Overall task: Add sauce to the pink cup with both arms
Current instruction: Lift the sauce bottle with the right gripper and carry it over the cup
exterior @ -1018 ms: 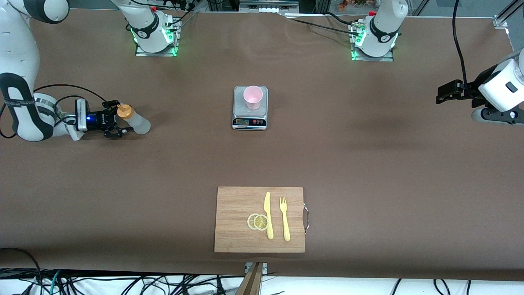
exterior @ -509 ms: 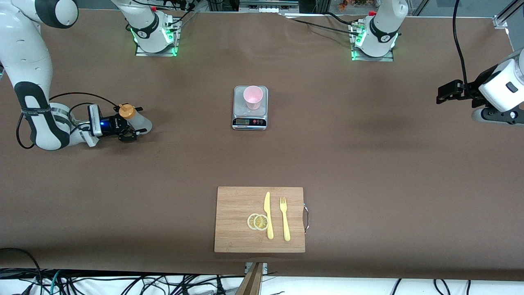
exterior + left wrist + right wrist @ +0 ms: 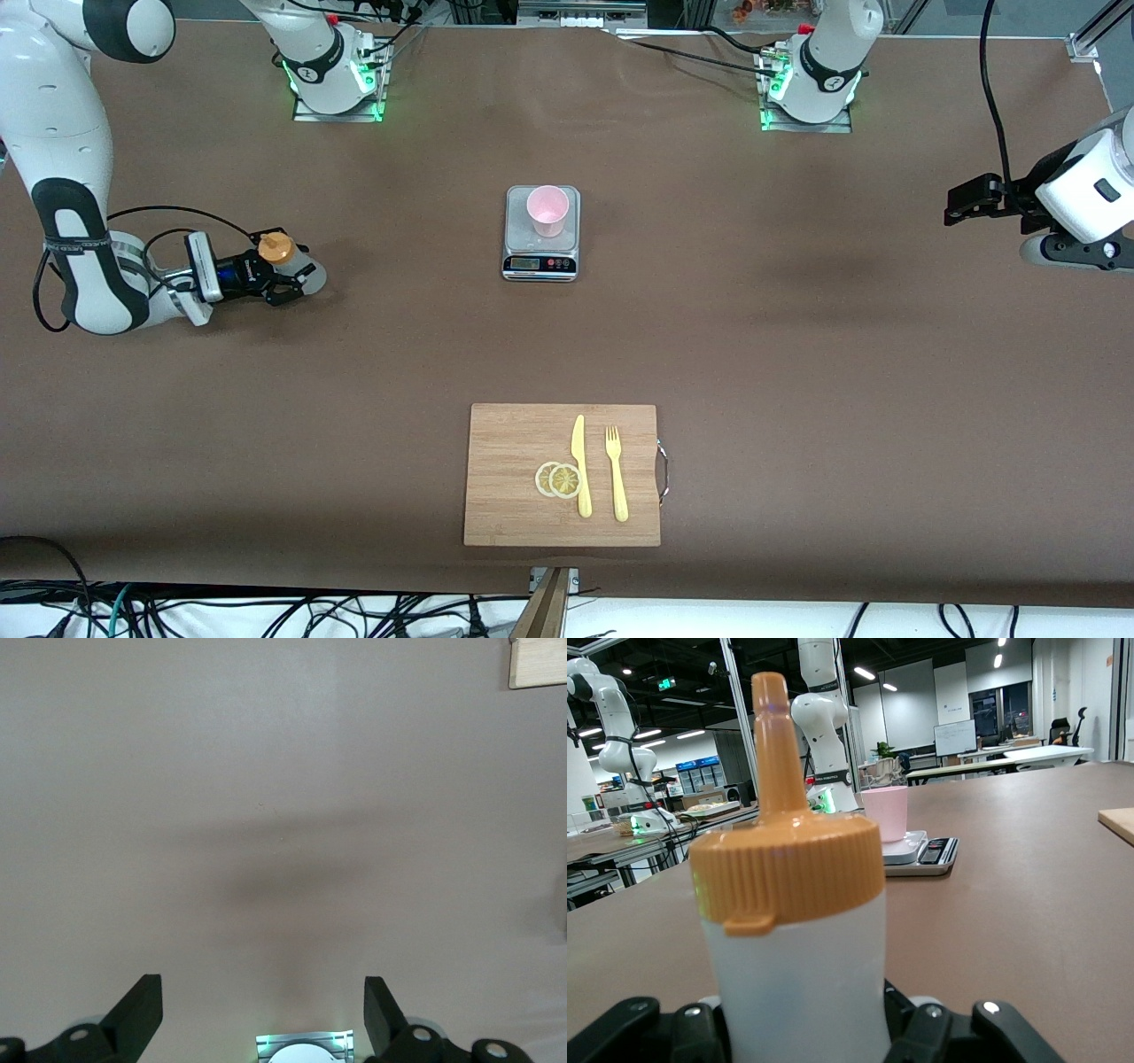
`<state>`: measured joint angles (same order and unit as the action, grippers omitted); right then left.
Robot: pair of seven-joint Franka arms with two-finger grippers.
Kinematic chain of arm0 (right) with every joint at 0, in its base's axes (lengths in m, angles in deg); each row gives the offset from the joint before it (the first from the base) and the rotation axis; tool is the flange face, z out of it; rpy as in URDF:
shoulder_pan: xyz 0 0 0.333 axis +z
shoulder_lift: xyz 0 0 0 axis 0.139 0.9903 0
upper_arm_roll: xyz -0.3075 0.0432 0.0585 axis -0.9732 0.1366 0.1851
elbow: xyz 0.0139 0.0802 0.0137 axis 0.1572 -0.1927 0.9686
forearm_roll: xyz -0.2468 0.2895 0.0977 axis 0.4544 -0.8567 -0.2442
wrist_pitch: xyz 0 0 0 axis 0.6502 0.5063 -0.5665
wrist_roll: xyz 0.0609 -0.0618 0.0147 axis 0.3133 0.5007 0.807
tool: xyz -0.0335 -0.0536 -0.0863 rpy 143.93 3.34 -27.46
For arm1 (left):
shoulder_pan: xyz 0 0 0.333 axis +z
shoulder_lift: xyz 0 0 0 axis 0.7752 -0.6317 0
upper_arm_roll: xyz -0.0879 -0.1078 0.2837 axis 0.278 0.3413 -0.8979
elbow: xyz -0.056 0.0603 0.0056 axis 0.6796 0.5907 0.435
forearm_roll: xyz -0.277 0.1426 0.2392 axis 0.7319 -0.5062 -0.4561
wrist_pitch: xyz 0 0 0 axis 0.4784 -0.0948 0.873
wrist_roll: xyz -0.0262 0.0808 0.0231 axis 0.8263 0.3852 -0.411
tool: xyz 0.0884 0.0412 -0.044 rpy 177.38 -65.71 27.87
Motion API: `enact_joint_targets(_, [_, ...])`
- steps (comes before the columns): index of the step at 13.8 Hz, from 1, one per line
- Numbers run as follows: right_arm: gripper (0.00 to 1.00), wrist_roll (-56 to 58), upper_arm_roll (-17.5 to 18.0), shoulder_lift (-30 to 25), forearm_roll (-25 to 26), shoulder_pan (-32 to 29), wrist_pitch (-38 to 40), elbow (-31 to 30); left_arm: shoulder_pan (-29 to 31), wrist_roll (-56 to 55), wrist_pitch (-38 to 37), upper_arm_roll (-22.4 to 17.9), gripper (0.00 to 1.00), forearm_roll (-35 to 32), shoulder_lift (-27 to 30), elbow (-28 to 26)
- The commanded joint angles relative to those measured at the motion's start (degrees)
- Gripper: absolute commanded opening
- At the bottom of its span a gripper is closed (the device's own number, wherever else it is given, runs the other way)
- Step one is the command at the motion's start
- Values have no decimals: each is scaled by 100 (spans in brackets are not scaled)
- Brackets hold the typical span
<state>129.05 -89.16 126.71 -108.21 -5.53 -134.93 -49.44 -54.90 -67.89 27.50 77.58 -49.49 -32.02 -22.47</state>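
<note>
Right gripper [image 3: 288, 275]: low over the counter [image 3: 797, 354] at the right arm's end, lying nearly level; its jaws are drawn in against the body of the sauce [image 3: 292, 264], one on each side, below the cap.
Sauce: upright on the counter between those jaws; frosted white body, orange-tan ribbed cap and tall nozzle. In the right wrist view the sauce [image 3: 793, 930] fills the middle, with the black jaw mounts pressed close at both flanks.
Left gripper [image 3: 961, 199]: up in the air over the counter's edge at the left arm's end, waiting; jaws spread wide and holding nothing. In the left wrist view the left gripper [image 3: 263, 1014] shows two dark fingertips [image 3: 142, 1010] well apart over bare counter.
Pink cup [image 3: 547, 210]: upright on the platform of the silver scale [image 3: 541, 232], mouth open, near the middle of the counter, well apart from the sauce and from both grippers. The right wrist view shows the pink cup [image 3: 884, 812] on the scale [image 3: 921, 850] past the bottle.
Cutting board [image 3: 562, 474]: wooden, nearer to the front camera than the scale, metal handle on the side toward the left arm's end.
On the board: two lemon slices [image 3: 558, 479] overlapping, a yellow knife [image 3: 580, 465] just beside them, a yellow fork [image 3: 616, 472] beside the knife.
</note>
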Motion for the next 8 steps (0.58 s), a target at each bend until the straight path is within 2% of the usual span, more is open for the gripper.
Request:
enact_joint_targets(1, [0,-511,-7,-228,116,269,82,205,73,153,-85,50,100,-94,-122,241])
enact_joint_targets(3, [0,-1178,1,-491,317,594,20,320,82,153,-85,50,100,-85,-122,241])
enact_joint_targets(5, [0,-2013,176,-790,397,867,-190,487,82,153,-85,50,100,-94,-122,241])
enact_joint_targets(8, [0,-3366,475,-1203,1159,1315,-576,864,82,153,-85,42,100,-85,-122,241])
